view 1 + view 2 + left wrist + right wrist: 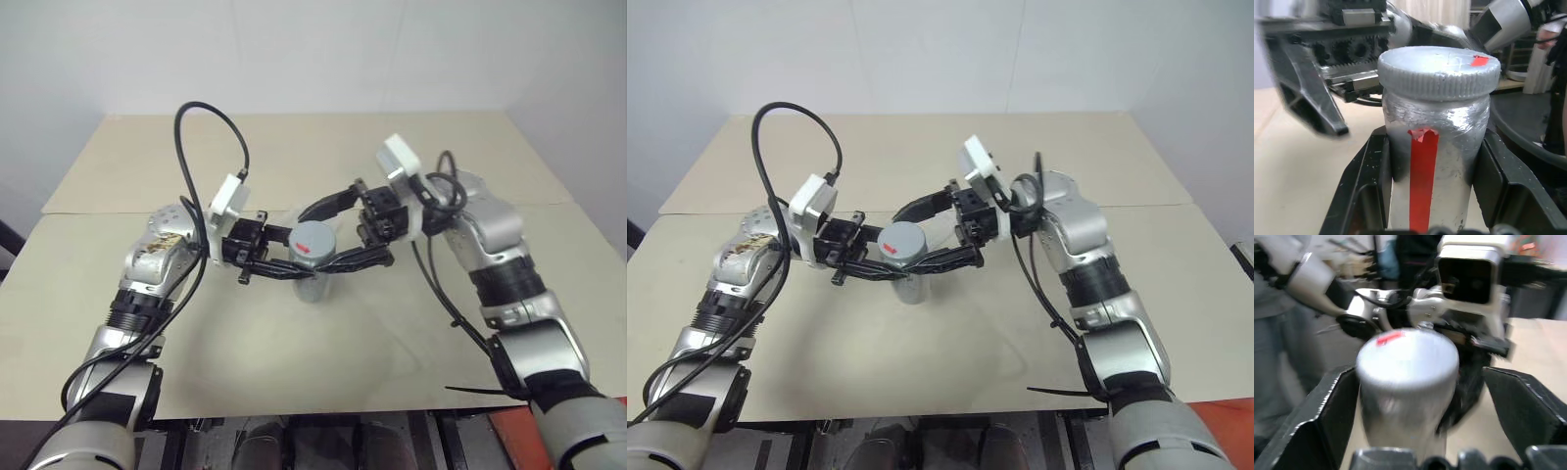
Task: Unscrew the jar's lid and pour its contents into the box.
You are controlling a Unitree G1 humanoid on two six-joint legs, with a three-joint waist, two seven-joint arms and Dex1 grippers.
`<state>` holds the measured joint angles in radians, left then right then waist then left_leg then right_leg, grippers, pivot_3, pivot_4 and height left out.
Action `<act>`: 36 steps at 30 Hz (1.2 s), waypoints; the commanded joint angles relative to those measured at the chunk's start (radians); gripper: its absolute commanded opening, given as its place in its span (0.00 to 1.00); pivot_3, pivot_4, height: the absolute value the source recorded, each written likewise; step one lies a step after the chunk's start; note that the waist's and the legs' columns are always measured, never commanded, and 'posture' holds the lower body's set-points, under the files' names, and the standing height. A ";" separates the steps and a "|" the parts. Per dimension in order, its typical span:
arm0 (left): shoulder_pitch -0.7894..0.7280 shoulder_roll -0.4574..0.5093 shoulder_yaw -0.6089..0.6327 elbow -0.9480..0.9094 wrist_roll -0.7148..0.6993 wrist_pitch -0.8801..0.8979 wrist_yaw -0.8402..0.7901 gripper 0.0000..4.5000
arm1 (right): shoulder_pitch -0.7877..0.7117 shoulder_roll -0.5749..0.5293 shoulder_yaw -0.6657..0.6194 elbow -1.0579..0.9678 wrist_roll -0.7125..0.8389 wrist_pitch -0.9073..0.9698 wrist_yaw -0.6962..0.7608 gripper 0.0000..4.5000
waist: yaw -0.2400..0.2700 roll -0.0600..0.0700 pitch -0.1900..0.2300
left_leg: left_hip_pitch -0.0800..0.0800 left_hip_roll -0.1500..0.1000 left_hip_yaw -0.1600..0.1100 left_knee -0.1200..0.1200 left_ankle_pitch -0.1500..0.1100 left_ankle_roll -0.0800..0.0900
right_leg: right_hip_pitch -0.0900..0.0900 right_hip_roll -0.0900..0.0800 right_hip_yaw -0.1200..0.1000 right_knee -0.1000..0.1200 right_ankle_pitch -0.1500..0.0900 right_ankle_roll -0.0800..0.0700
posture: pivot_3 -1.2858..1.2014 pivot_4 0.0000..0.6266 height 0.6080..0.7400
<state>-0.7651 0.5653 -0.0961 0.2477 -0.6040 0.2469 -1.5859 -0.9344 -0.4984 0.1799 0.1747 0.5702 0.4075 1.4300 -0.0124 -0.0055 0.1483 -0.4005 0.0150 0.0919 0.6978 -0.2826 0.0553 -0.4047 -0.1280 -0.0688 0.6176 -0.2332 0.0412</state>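
The jar (313, 269) was partly hidden in the head views, because black fingers crossed in front of it, and its bottom was cut off in the left wrist view. It was held up above the desk (294, 157), about the middle of it, and stood upright. The left gripper (284, 257) had its jaws closed tight on the jar's body, one finger on each side, just under the lid (1439, 71). The lid sat on top of the jar — grey, with ridges round its edge and a small red mark on top. A red stripe ran down the jar's side. The right gripper (328, 235) came in from the other side with its jaws spread wide, one finger (1327, 416) on each side of the lid, with a gap showing between one finger and the lid. In the right wrist view the jar and the things behind it were blurry. A black cable (211, 127) looped up over the left arm, and another hung by the right arm. The desk was a pale tan — its far edge met a white wall, and there was open room all around the two grippers.
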 commanded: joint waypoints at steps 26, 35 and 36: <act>0.046 -0.081 0.103 0.017 0.089 -0.058 0.205 0.43 | 0.050 0.090 0.002 -0.468 -0.142 0.384 -0.746 1.00 | -0.002 0.000 0.000 | 0.001 -0.001 0.000 0.000 0.000 0.000 | 0.000 0.000 0.001 0.002 0.000 0.000 | 0.52 0.24 1.00; 0.049 -0.055 0.112 0.001 0.078 -0.047 0.205 0.43 | 0.064 0.040 -0.013 -0.424 -0.188 0.355 -0.746 1.00 | -0.002 0.000 0.000 | 0.001 -0.001 0.000 0.000 0.000 0.000 | -0.001 0.000 0.001 0.002 0.000 0.000 | 0.52 0.24 1.00; 0.050 -0.052 0.113 0.002 0.077 -0.047 0.202 0.43 | 0.064 0.036 -0.025 -0.420 -0.183 0.353 -0.745 1.00 | -0.002 0.000 0.000 | 0.001 -0.001 0.000 0.000 0.000 0.000 | -0.001 0.000 0.001 0.002 0.000 0.000 | 0.52 0.24 1.00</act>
<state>-0.7080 0.4896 -0.0165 0.2934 -0.5074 0.2017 -1.3634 -0.8595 -0.4250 0.2235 -0.2635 0.4136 0.7762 0.7034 -0.0143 -0.0054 0.1482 -0.3998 0.0142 0.0922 0.6974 -0.2824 0.0549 -0.4053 -0.1282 -0.0682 0.6197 -0.2332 0.0412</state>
